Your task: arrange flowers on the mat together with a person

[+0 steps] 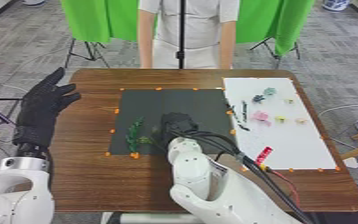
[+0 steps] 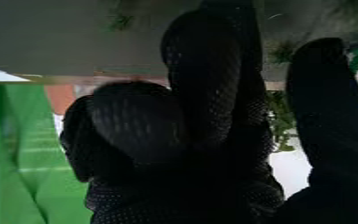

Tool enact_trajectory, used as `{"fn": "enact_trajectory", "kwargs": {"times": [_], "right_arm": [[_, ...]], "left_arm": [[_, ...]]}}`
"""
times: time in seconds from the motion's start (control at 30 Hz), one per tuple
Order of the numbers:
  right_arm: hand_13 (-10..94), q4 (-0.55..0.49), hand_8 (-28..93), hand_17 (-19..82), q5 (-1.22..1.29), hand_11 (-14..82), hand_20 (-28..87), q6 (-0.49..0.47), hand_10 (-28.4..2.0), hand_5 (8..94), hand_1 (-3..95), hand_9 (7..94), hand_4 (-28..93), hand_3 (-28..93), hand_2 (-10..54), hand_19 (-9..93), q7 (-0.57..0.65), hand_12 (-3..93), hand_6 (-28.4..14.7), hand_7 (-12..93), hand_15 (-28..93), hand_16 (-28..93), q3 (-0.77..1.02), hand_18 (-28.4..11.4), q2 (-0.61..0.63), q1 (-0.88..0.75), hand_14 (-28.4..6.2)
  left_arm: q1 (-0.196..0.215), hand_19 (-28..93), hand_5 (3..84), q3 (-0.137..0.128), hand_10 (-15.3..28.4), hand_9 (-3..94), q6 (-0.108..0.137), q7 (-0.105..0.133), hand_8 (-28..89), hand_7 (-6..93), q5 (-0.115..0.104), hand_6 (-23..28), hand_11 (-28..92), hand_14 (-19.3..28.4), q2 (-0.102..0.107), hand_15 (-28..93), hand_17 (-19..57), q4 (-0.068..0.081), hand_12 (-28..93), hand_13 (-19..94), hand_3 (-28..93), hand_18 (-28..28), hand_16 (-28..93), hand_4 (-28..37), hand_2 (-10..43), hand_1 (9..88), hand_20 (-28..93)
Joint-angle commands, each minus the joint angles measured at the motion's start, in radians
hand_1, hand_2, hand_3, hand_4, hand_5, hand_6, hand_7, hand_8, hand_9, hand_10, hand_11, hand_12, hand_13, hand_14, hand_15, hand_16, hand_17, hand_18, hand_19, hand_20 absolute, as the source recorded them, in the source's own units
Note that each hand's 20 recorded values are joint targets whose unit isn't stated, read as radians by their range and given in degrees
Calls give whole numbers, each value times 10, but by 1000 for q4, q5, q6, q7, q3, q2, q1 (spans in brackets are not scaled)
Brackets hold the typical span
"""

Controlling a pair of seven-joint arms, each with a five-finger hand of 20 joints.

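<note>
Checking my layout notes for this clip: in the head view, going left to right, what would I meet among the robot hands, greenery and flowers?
Left robot hand → green sprig → right robot hand → dark stems → pink flower → yellow flower → pale cream flower.

- Mat (image 1: 149, 107): plain dark grey
- Sheet (image 1: 291, 152): plain white
- Tape marks (image 1: 135, 155): orange
- Leafy sprig (image 1: 134, 134): deep green
- Flowers: one pink (image 1: 261, 116), one yellow (image 1: 280, 119), one teal (image 1: 270, 91), one dark blue-grey (image 1: 258, 98), one pale peach (image 1: 301, 121)
- Table (image 1: 82, 165): brown, streaked wood grain
- Curtains (image 1: 88, 20): bright green
- Left hand (image 1: 42, 102): black
- Right hand (image 1: 178, 123): black; glove finely dotted
- Arms (image 1: 15, 187): white
- Strip (image 1: 264, 154): red with white marks
</note>
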Motion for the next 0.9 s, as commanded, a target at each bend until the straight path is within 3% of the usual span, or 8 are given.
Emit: {"fn": "enact_trajectory", "kwargs": {"times": [0.03,0.13,0.33,0.53,0.63,0.73,0.8,0.9], "right_arm": [[920,-27,-115,600,-13,410,361,72,-111,878,320,937,-193,596,-32,932,-7,155,-33,139,584,228,-10,-213,0,5,-82],[930,-37,-108,619,-20,405,333,126,-109,843,313,937,-193,599,-31,932,-17,150,-34,125,565,225,-9,-202,6,11,-74],[937,-75,-100,641,-40,407,303,261,-106,809,305,937,-196,609,-31,932,-61,144,-38,120,557,217,3,-191,30,16,-66],[937,-194,-99,638,45,406,313,325,-107,798,301,937,-199,622,-28,932,-119,144,-41,121,555,217,90,-194,100,-50,-67],[914,-260,-99,594,139,371,332,437,-120,784,273,937,-199,625,22,932,-176,150,-42,126,556,236,159,-217,166,-109,-85],[864,-329,-101,536,294,297,297,528,-136,764,253,934,-196,627,54,932,-249,179,-43,134,570,223,277,-233,231,-195,-110],[768,-385,-104,441,522,275,212,552,-160,724,241,871,-198,639,76,924,-290,185,-43,142,599,190,400,-237,249,-275,-140],[625,-406,-107,321,875,265,143,506,-190,657,220,752,-207,663,88,869,-427,175,-45,144,600,149,593,-241,244,-365,-182]], "left_arm": [[9,490,351,1,187,356,-5,-14,-79,83,3,59,239,258,2,541,-78,3,103,252,794,217,-96,-282,68,245,152],[11,489,352,6,186,356,0,-11,-79,84,1,58,239,257,0,542,-77,3,102,251,799,214,-97,-282,63,243,152],[48,484,353,-11,182,351,9,-6,-81,86,0,56,241,250,-9,542,-77,-12,99,241,808,209,-102,-283,57,239,152],[102,481,348,-33,180,343,30,24,-81,81,-11,54,238,250,-11,538,-77,-31,92,235,806,209,-108,-283,60,234,154],[122,480,346,-49,181,342,38,48,-80,79,-11,55,238,250,-10,537,-77,-38,89,233,796,209,-109,-283,66,232,156],[122,480,345,-54,183,341,26,55,-79,76,-14,56,236,252,-13,535,-77,-34,88,233,784,210,-109,-283,72,223,157],[131,479,344,-59,184,341,20,64,-78,75,-15,57,235,253,-13,534,-78,-32,88,233,776,211,-109,-283,76,217,157],[152,479,344,-73,186,342,12,81,-77,72,-23,57,233,256,-4,533,-79,-30,88,234,767,213,-107,-283,76,209,158]]}}
